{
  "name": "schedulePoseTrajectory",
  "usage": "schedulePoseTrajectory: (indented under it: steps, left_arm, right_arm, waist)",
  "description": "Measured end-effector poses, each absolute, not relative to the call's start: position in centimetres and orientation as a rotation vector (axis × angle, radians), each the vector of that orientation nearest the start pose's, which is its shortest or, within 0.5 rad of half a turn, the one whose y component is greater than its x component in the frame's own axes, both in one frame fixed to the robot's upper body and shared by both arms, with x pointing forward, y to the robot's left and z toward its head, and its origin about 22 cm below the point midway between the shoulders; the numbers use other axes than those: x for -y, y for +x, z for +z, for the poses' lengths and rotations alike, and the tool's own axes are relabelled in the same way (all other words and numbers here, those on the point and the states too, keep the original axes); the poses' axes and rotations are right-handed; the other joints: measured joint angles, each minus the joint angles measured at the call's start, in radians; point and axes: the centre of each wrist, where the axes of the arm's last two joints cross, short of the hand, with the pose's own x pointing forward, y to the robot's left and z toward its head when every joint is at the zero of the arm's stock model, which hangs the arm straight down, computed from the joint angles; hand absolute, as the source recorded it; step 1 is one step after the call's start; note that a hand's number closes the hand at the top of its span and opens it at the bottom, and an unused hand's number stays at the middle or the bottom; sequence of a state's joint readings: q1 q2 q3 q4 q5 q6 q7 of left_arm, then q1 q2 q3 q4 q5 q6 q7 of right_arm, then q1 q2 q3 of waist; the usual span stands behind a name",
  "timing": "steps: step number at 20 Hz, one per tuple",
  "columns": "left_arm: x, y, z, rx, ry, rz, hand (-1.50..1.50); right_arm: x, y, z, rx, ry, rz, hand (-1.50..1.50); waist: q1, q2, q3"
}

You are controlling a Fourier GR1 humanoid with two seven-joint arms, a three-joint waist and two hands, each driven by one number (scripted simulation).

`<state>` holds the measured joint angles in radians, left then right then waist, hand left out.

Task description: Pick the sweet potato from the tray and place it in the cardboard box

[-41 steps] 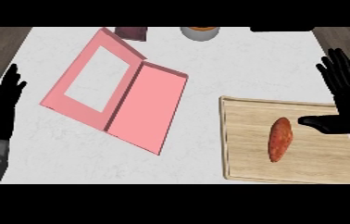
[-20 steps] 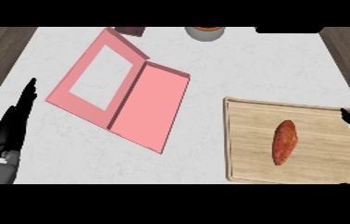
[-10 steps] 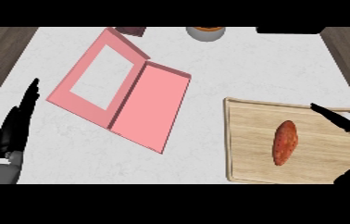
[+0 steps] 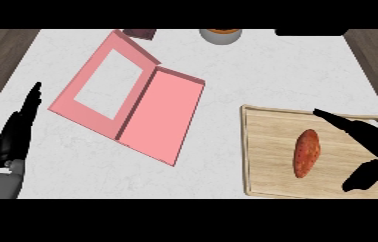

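Note:
A reddish-orange sweet potato [image 4: 306,153] lies on the wooden tray [image 4: 266,151] at the lower right. My right hand [image 4: 357,135] reaches in from the right edge over the tray, open, with straight fingers pointing toward the potato and the thumb lower down; it is close beside the potato and apart from it. A pink flat box [image 4: 159,115] with its windowed lid [image 4: 105,84] swung open lies left of centre. My left hand [image 4: 20,131] rests open at the left edge, fingers up.
A grey bowl with orange contents [image 4: 220,35] and a dark brown object [image 4: 139,33] stand at the counter's far edge. Wooden floor shows past the counter's left and right corners.
My right hand has come back in from the right edge and spread over the tray toward the sweet potato. The left hand has barely shifted. The potato has not moved.

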<state>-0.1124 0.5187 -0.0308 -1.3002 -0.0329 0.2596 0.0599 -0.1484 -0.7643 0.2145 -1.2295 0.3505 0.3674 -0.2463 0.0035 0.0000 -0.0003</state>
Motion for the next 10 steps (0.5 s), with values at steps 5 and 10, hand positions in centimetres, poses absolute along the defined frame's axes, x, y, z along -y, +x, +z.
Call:
schedulePoseTrajectory:
  steps: [5, 10]
  left_arm:
    - [-36.0, 26.3, 1.6, 1.366, 0.65, -0.211, 0.0]
    - [-35.9, 26.4, 1.1, 1.37, 0.648, -0.211, 0.0]
  right_arm:
    - [38.3, 27.5, 3.3, 1.133, -0.343, 1.217, -1.5]
    - [37.4, 27.0, 3.0, 1.15, -0.316, 1.22, -1.5]
  waist:
    - [-0.001, 0.0, 0.0]
    - [-0.003, 0.0, 0.0]
